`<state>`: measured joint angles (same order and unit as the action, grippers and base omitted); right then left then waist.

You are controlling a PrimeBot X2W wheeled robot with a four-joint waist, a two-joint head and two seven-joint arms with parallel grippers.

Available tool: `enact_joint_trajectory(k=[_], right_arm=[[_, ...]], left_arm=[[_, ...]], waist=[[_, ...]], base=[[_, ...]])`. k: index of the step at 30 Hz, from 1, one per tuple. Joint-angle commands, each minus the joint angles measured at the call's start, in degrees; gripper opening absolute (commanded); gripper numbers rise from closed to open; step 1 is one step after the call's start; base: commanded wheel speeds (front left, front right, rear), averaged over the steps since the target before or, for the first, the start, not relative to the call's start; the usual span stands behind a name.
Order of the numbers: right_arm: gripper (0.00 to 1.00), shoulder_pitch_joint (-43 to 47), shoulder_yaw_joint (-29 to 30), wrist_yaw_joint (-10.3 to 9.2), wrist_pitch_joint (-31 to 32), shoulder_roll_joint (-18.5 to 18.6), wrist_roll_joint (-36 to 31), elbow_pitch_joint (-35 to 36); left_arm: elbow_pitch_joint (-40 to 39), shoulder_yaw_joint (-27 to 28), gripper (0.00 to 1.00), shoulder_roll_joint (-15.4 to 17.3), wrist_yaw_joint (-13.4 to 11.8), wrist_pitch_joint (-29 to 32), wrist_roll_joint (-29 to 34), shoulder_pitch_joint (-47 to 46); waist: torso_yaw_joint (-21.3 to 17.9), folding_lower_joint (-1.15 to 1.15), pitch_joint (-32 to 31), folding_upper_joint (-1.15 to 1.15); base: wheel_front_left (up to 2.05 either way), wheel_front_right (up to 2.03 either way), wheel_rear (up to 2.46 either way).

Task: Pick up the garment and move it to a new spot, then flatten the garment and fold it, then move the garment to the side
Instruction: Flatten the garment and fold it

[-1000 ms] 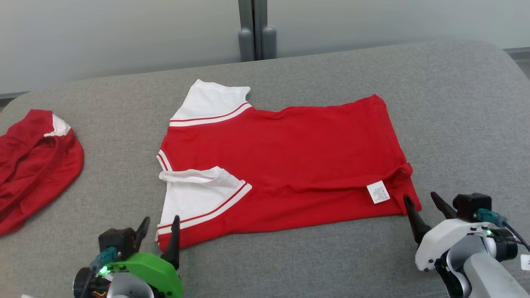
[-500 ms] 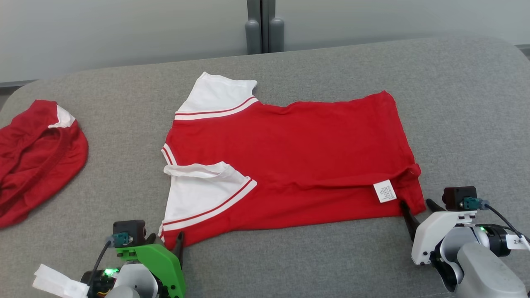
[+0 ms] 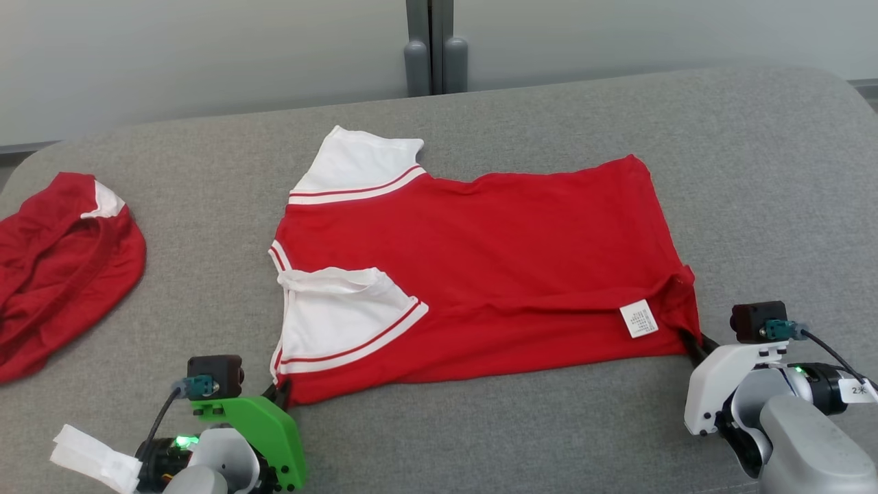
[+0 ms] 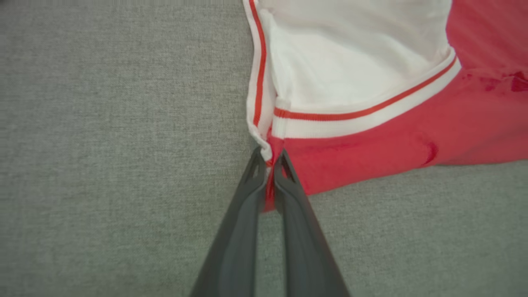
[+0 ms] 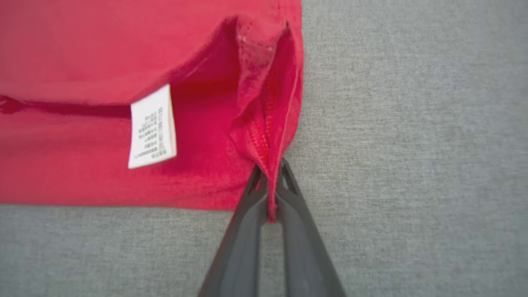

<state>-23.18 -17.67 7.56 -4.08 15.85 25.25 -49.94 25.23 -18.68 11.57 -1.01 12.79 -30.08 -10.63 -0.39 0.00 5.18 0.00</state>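
Left gripper (image 4: 270,159): closed on the shirt (image 3: 480,274) at its near left corner, where the red edge meets the near sleeve (image 3: 343,315); a sliver of cloth sits between the fingers.
Right gripper (image 5: 270,173): pinched shut on the shirt's near right corner, with a ridge of red seam caught between the fingers.
Shirt: red, spread flat and sideways across the middle of the grey cushion (image 3: 480,425), sleeves toward the robot's left, bottom edge toward its right.
Near sleeve: white with a red stripe, lying over the red body.
Far sleeve (image 3: 357,168): white, same stripe, pointing away from the robot.
Tag (image 5: 152,128): white, resting on the red cloth near the right gripper (print too small to read).
Other garment (image 3: 62,267): red with a white patch, crumpled at the cushion's left end, well apart from the shirt.
Behind: pale wall with a grey post (image 3: 431,48).
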Motion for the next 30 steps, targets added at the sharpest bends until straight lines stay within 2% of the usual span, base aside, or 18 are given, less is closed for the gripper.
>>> enact_joint_trajectory(k=[1, 6, 11, 17, 23, 24, 25, 26, 27, 30], right_arm=[[0.00, 0.04, -0.12, -0.14, 0.35, 1.12, 0.85, 0.34], [0.00, 2.92, -2.47, -0.13, 3.45, 3.69, 3.61, 4.31], [0.00, 7.12, -5.16, -0.13, 8.72, 9.05, 7.32, 11.82], [0.00, 12.08, -2.59, -0.17, 14.52, 13.82, 10.47, 18.03], [0.00, 16.32, 0.09, -0.16, 19.91, 13.13, 11.58, 22.08], [0.01, 16.91, 0.58, -0.15, 20.30, 12.82, 11.48, 22.64], [0.09, 17.41, 1.11, -0.14, 20.66, 12.55, 11.14, 23.16], [0.65, 17.80, 2.02, -0.14, 20.67, 12.20, 10.67, 23.61], [1.00, 18.10, 2.63, -0.14, 20.82, 11.89, 10.34, 24.02], [1.00, 18.81, 4.65, -0.12, 20.57, 10.56, 9.05, 25.51]], left_arm=[[-0.97, 0.00, 0.00, 1.01, -0.07, 0.59, -0.20, 0.87], [-6.69, -0.29, 0.00, 2.56, -0.85, 4.56, -1.34, 5.24], [-15.06, -0.58, 0.00, 5.09, -2.80, 10.66, -2.78, 11.58], [-22.32, -0.44, 0.00, 7.36, -4.66, 15.21, -3.67, 16.59], [-24.96, -1.27, 0.00, 7.35, -5.22, 17.88, -4.86, 18.95], [-25.14, -1.40, 0.00, 7.28, -5.28, 18.24, -5.00, 19.16], [-25.24, -1.50, 0.00, 7.23, -5.38, 18.41, -5.09, 19.36], [-25.33, -1.57, 0.51, 7.25, -5.53, 18.69, -5.17, 19.52], [-25.31, -1.68, 0.97, 7.38, -5.58, 18.91, -5.13, 19.58], [-25.55, -1.76, 1.00, 8.02, -5.21, 18.39, -4.39, 18.68]], waist=[[-0.09, 0.00, -0.29, 0.00], [0.06, 0.00, -1.19, 0.00], [0.38, 0.00, -1.84, 0.00], [0.61, 0.00, -2.10, 0.00], [0.46, 0.00, -1.98, 0.00], [0.40, 0.00, -1.96, 0.00], [0.33, 0.00, -1.93, 0.00], [0.24, 0.00, -1.90, 0.00], [0.17, 0.00, -1.87, 0.00], [-0.04, 0.00, -1.85, 0.00]], base=[[0.00, 0.00, 0.00], [0.00, 0.00, 0.00], [0.00, 0.00, 0.00], [0.00, 0.00, 0.00], [0.00, 0.00, 0.00], [0.00, 0.00, 0.00], [0.00, 0.00, 0.00], [0.00, 0.00, 0.00], [0.00, 0.00, 0.00], [0.00, 0.00, 0.00]])
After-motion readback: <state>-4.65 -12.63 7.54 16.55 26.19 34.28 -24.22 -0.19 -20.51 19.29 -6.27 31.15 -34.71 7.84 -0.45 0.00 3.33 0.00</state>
